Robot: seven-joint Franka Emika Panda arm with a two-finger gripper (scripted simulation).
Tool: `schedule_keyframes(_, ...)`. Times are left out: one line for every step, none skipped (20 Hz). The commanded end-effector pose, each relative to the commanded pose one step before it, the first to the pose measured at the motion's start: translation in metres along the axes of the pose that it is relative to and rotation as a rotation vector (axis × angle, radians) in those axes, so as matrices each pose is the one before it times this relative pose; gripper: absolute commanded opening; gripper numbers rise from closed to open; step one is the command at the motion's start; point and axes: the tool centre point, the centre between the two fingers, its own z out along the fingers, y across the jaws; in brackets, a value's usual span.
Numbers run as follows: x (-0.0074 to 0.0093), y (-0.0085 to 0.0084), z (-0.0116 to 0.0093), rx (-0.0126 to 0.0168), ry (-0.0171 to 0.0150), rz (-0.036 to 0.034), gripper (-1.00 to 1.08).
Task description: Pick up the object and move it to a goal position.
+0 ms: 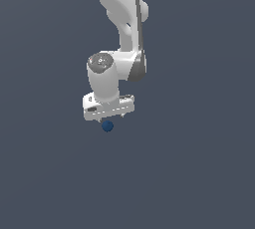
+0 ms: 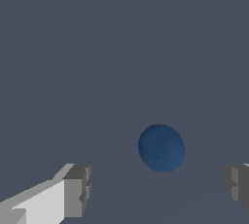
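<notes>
The object, a small dark blue ball (image 1: 107,126), rests on the flat grey surface just below the white gripper (image 1: 110,120) in the exterior view. In the wrist view the ball (image 2: 161,148) lies between and slightly ahead of the two grey fingertips (image 2: 78,189), slightly closer to the right finger (image 2: 237,185). The gripper (image 2: 156,189) is open, its fingers spread much wider than the ball and not touching it.
The white arm (image 1: 122,34) comes down from the top of the exterior view. A plain dark grey surface (image 1: 199,173) surrounds the ball on all sides.
</notes>
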Motion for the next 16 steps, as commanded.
schedule_keyframes(-0.00353,0.00782,0.01101,-0.00051,-0.00193,-0.04076,1.00)
schedule_keyframes(-0.00142,0.00254,0.00373,0.00001,-0.00083,-0.01315,1.00)
schedule_keyframes(-0.00137,0.00230,0.00343,0.00005,-0.00074,-0.01209,1.00)
schedule_keyframes(-0.00129,0.00206,0.00313,0.00009,-0.00066,-0.01105,1.00)
schedule_keyframes(-0.00121,0.00184,0.00283,0.00011,-0.00059,-0.00999,1.00)
schedule_keyframes(-0.00110,0.00162,0.00254,0.00012,-0.00051,-0.00895,1.00)
schedule_keyframes(-0.00100,0.00141,0.00224,0.00012,-0.00044,-0.00789,1.00)
schedule_keyframes(-0.00088,0.00120,0.00194,0.00012,-0.00038,-0.00686,1.00)
schedule_keyframes(-0.00076,0.00102,0.00164,0.00011,-0.00031,-0.00577,1.00)
schedule_keyframes(-0.00062,0.00081,0.00134,0.00010,-0.00025,-0.00475,1.00)
schedule_keyframes(-0.00049,0.00062,0.00104,0.00008,-0.00020,-0.00371,1.00)
schedule_keyframes(-0.00036,0.00045,0.00074,0.00006,-0.00014,-0.00263,1.00)
schedule_keyframes(-0.00023,0.00029,0.00045,0.00004,-0.00008,-0.00154,1.00)
schedule_keyframes(-0.00008,0.00011,0.00015,0.00001,-0.00003,-0.00049,1.00)
schedule_keyframes(0.00005,-0.00034,-0.00057,0.00018,-0.00052,0.00399,1.00)
schedule_keyframes(-0.00002,0.00001,0.00039,0.00000,0.00000,0.00000,1.00)
